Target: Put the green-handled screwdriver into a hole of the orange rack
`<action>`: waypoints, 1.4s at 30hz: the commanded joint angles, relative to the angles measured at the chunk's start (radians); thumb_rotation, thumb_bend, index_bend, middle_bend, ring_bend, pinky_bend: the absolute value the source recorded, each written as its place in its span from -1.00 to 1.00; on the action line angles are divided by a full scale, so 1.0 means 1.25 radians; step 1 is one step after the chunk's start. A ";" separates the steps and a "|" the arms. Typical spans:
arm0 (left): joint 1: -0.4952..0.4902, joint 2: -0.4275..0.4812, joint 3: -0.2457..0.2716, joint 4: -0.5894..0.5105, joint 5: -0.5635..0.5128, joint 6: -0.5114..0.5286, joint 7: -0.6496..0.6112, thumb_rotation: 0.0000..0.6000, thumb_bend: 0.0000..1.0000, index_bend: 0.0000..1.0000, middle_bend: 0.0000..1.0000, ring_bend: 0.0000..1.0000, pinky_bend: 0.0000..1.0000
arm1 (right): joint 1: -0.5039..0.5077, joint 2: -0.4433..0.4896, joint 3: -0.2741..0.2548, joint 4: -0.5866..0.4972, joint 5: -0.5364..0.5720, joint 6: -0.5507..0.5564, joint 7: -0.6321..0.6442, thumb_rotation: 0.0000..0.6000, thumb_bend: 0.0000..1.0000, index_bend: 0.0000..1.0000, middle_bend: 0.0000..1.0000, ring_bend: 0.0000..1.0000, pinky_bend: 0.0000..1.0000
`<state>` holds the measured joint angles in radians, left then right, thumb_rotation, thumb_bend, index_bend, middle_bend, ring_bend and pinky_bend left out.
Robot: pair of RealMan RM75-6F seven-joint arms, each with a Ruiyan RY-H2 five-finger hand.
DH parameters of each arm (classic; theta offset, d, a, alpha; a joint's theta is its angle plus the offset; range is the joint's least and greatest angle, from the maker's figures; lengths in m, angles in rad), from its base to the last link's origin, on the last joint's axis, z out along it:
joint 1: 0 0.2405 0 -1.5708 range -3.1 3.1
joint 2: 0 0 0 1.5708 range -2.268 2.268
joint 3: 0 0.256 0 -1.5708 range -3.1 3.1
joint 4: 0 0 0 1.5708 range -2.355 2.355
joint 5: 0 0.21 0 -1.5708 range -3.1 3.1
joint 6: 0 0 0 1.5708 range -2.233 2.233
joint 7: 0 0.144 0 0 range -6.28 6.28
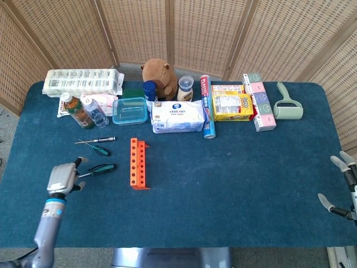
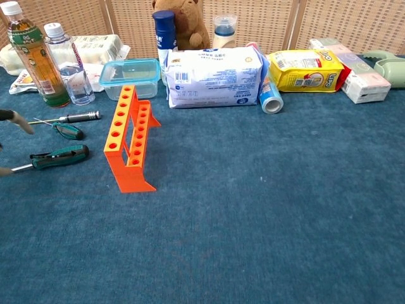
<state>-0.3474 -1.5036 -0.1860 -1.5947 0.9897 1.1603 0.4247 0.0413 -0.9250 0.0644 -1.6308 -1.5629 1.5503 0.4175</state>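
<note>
Green-handled screwdriver [image 1: 100, 168] beside left hand [image 1: 62, 178] | orange rack [image 1: 138, 162] apart, right

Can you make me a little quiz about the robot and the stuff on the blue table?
1. True or false: the green-handled screwdriver already stands in the orange rack.
2. Which hand is nearest that screwdriver? A. left hand B. right hand
3. Fill in: the clear lidded box sits behind the rack, beside the ____ pack of wipes.

Key
1. False; it lies flat on the table, left of the rack.
2. A
3. white
</note>
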 commanded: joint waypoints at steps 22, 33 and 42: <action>-0.109 -0.117 -0.054 0.009 -0.190 0.014 0.146 1.00 -0.46 -0.43 1.00 0.91 0.98 | 0.002 0.006 0.002 0.006 0.005 -0.003 0.029 1.00 -0.36 -0.81 -0.95 -0.98 -0.91; -0.153 -0.137 -0.067 0.003 -0.279 0.024 0.201 1.00 -0.40 -0.33 1.00 0.91 0.98 | 0.001 0.007 0.004 0.010 0.008 -0.002 0.038 1.00 -0.36 -0.81 -0.95 -0.98 -0.91; -0.173 -0.155 -0.065 0.009 -0.309 0.049 0.224 1.00 -0.32 -0.30 1.00 0.91 0.98 | 0.001 0.009 0.005 0.014 0.007 0.000 0.055 1.00 -0.36 -0.81 -0.95 -0.98 -0.91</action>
<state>-0.5619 -1.6955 -0.2674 -1.5849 0.6059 1.2193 0.7028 0.0423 -0.9134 0.0709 -1.6130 -1.5535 1.5506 0.4855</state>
